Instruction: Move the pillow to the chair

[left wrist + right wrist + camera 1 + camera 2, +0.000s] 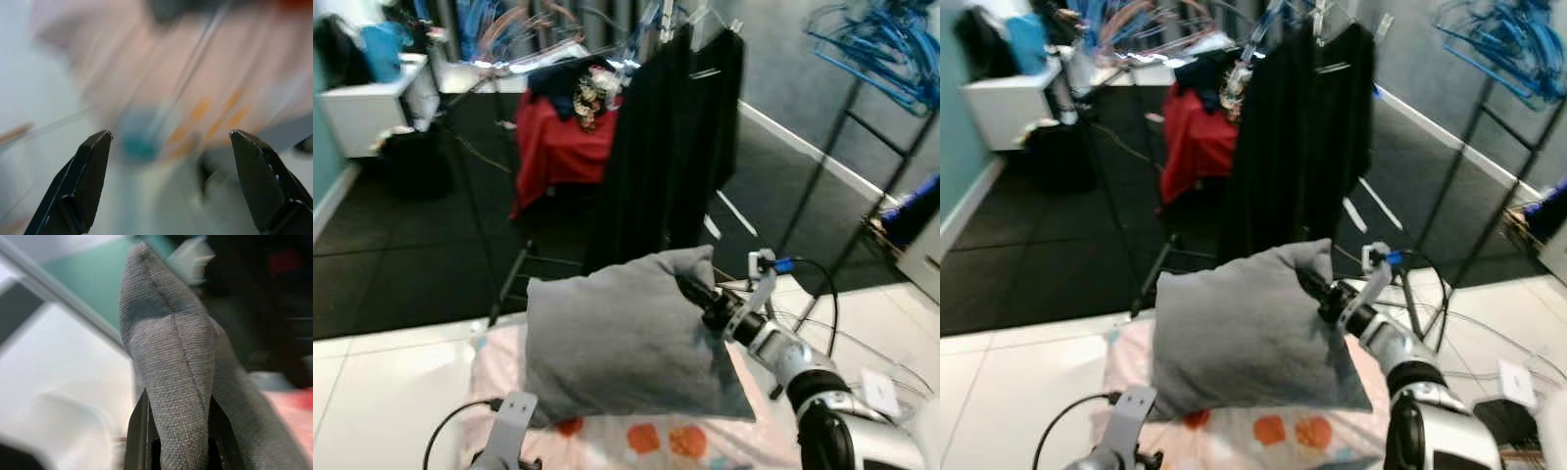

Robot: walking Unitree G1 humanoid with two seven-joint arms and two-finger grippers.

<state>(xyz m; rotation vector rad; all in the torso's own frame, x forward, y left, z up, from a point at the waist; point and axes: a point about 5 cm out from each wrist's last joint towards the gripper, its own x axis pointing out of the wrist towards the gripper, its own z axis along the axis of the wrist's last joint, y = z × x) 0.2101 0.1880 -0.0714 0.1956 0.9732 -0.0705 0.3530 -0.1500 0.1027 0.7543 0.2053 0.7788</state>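
Nearest the camera, the left gripper [168,142] sits low at the near left, its two black fingers [83,181] spread wide apart with nothing between them. Below it lies a blurred pale pink cloth [636,441] with orange and teal patches, spread over the white tiled floor [382,392].

A grey pillow [617,343] is held up in the air above that pink cloth, near the middle of the scene. The right gripper [690,287] reaches in from the near right on a silver arm and has its fingers clamped on the pillow's right edge. In the right wrist view, the pillow's seamed edge [171,372] is pinched between the two dark fingers [139,431].

Beyond the pillow, the floor changes to dark tiles. A black garment [675,137] hangs from a clothes rack just behind the pillow. Farther back and to the left stands a seat draped in red cloth [558,142], with dark clothing piled on top. A white cabinet [367,113] stands at the far left. Blue hangers [876,44] hang from a metal rack at the far right. A black cable [818,289] loops near the right wrist.
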